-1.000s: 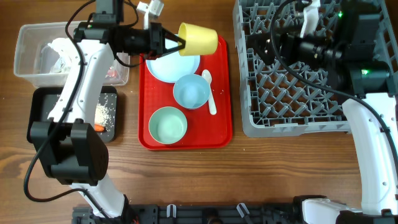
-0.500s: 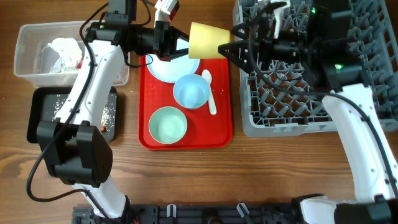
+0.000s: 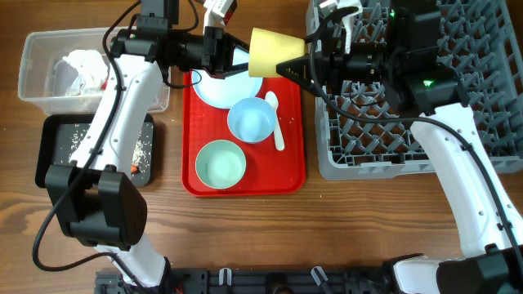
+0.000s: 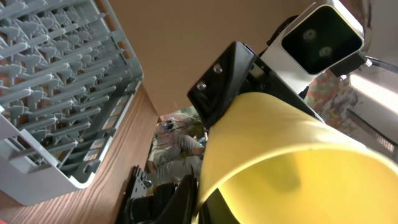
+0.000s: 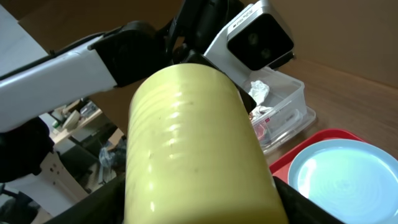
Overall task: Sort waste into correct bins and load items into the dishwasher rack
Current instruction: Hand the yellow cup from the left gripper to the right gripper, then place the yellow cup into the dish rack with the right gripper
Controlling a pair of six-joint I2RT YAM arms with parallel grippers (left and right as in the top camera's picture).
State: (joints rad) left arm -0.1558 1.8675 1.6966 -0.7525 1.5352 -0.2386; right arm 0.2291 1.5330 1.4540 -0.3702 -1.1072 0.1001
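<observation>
The yellow cup [image 3: 265, 51] [image 4: 292, 155] [image 5: 193, 143] hangs on its side in the air above the back right corner of the red tray [image 3: 189, 188]. My left gripper [image 3: 241, 59] [image 4: 202, 199] is shut on its rim, one finger inside and one outside. From the right, my right gripper [image 3: 292, 65] [image 5: 199, 208] has a dark finger pressed against each side of the cup's base end. The pale blue plate [image 3: 221, 88] [image 5: 348, 180], a pale blue bowl, a pale green bowl and the white spoon [image 3: 275, 122] lie on the red tray. The grey dishwasher rack [image 3: 384, 106] [image 4: 56, 81] stands at the right.
At the left, a clear tub [image 3: 41, 82] [image 5: 280, 112] holds the crumpled wrapper [image 3: 82, 65]. In front of it the black tray [image 3: 49, 163] holds rice grains [image 3: 135, 147] and a carrot piece [image 3: 132, 168]. Both arms cross above the tray's back edge.
My left arm carried the cup to the right. My right arm swung left out of the rack, and its fingers have drawn in around the cup's base end.
</observation>
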